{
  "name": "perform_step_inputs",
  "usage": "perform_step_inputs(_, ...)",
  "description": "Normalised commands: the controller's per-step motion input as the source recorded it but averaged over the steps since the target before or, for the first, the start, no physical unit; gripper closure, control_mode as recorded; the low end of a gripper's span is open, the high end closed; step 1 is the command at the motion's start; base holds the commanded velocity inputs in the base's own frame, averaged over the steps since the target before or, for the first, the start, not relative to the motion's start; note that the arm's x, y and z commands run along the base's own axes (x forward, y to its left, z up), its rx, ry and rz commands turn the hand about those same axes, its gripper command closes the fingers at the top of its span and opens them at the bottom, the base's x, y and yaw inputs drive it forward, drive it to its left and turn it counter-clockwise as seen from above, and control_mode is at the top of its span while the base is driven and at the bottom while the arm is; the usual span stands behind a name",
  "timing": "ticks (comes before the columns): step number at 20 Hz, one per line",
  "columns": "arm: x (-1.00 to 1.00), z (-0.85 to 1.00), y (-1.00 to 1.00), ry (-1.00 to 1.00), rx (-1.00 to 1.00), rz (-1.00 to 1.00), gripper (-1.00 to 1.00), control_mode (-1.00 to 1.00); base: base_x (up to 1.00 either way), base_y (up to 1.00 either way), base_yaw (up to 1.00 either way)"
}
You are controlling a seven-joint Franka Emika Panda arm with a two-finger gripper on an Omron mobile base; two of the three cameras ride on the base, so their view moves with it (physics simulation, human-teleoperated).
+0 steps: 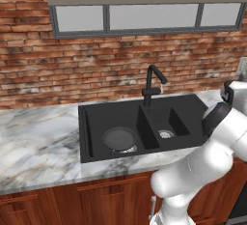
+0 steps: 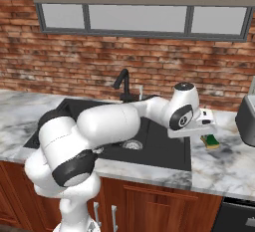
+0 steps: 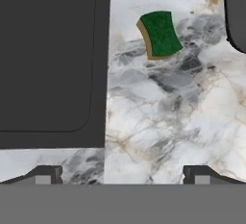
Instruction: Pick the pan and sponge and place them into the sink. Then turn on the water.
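The dark pan (image 1: 119,138) lies in the left basin of the black sink (image 1: 85,122), over the drain. The sponge (image 2: 210,141), green scrub side up with a yellow edge, rests on the marble counter just right of the sink (image 2: 167,149). My gripper (image 3: 122,175) hovers over that counter, open, its fingertips (image 3: 45,175) wide apart and nothing between them. In the hand view the sponge (image 3: 160,33) lies ahead of the fingers, beside the sink's right edge (image 3: 98,74). No water stream is in view at the black faucet (image 1: 153,81).
A dark grey appliance (image 2: 246,119) stands on the counter right of the sponge, its rounded corner (image 3: 236,11) close to it. Brick wall and a window run behind the faucet (image 2: 123,84). Marble counter (image 1: 38,142) stretches left of the sink.
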Motion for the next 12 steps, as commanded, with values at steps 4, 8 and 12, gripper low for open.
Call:
perform_step_inputs(4, 0.18, -0.32, -0.25, 0.04, 0.04, 0.00, -1.00, -1.00, 0.00, 0.00, 0.00)
perform_step_inputs(8, 0.30, -0.26, -0.27, 0.04, 0.04, 0.00, -1.00, -1.00, 0.00, 0.00, 0.00)
perform_step_inputs(12, 0.33, -0.10, -0.23, 0.03, 0.06, 0.00, -1.00, -1.00, 0.00, 0.00, 0.00)
